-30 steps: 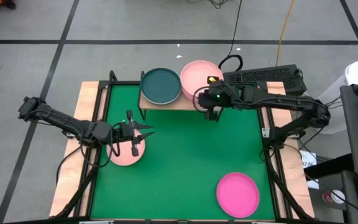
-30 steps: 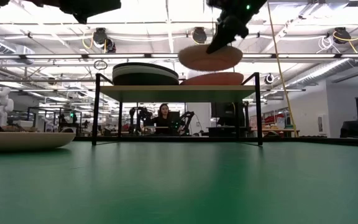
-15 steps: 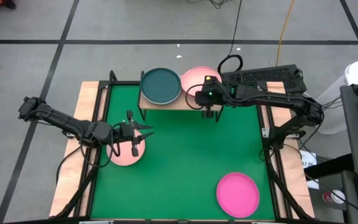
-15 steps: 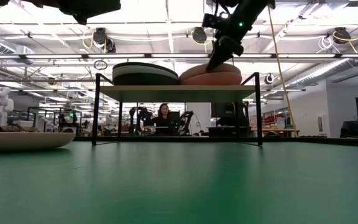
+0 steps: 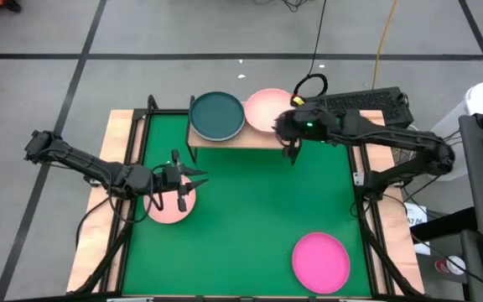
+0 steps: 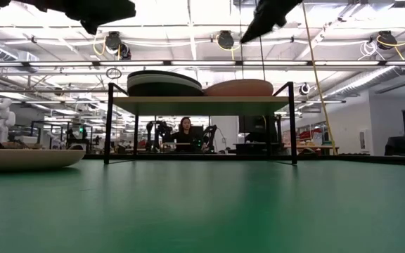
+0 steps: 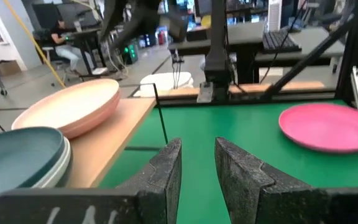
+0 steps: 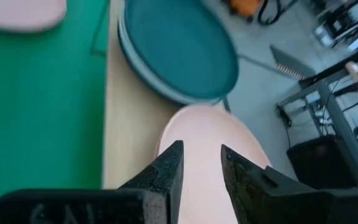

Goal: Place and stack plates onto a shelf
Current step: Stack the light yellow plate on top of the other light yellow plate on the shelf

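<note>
At the left of the green-topped bench [image 5: 250,210], the left hand [image 5: 193,181] hovered over a light pink plate [image 5: 165,210] that lay flat on the green surface, its two dark fingers [image 7: 164,175] standing a little apart with nothing between them. Behind it, toward the far edge of the bench, stood the shelf [image 5: 225,139], a light-wood board on thin black legs. On the shelf's left half sat a dark teal plate [image 5: 217,114] topping a short stack; from table height a pale plate [image 6: 162,86] showed directly beneath it. Just beside that stack, on the shelf's right half, rested a stack of pink plates [image 5: 267,108]; how many lay in it could not be told. The right hand [image 5: 292,151] hung over the shelf's right end, clear of the pink stack and gripping nothing; in its wrist view its fingers [image 8: 167,170] stood parted with the pink top plate lying beyond them. Farther right and near the front of the bench, well apart from everything else, a bright magenta plate [image 5: 321,261] lay flat on the green. Beyond the bench, in the room behind the shelf, a person [image 6: 185,133] sat at a desk.
</note>
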Controlling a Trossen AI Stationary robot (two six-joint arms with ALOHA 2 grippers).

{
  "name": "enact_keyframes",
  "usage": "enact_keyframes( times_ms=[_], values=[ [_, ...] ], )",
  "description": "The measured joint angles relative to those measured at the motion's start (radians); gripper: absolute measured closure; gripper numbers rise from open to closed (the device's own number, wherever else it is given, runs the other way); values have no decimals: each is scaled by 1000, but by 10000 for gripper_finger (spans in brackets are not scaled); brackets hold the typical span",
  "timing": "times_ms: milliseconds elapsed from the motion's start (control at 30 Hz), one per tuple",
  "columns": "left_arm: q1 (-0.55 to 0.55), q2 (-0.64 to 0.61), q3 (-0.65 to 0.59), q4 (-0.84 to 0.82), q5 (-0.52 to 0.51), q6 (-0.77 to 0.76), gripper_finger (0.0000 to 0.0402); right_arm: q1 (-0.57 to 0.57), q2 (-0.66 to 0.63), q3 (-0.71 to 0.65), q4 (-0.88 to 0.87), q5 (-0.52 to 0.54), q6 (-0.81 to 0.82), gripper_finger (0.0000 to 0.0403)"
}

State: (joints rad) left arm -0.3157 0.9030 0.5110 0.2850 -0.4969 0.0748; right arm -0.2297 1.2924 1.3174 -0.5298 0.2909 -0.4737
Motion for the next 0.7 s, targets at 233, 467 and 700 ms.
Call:
enact_keyframes(
  times_ms=[233, 467, 700],
  values=[
    [-7, 0, 77, -295, 2, -101, 298, 105, -156, 0, 3, -70, 169, 310],
    [-27, 84, 270, -907, 48, -520, 298, 221, -224, 0, 23, -133, 200, 310],
    [-40, 209, 257, -1154, 253, -733, 298, 288, -232, 0, 38, -131, 198, 310]
  ],
)
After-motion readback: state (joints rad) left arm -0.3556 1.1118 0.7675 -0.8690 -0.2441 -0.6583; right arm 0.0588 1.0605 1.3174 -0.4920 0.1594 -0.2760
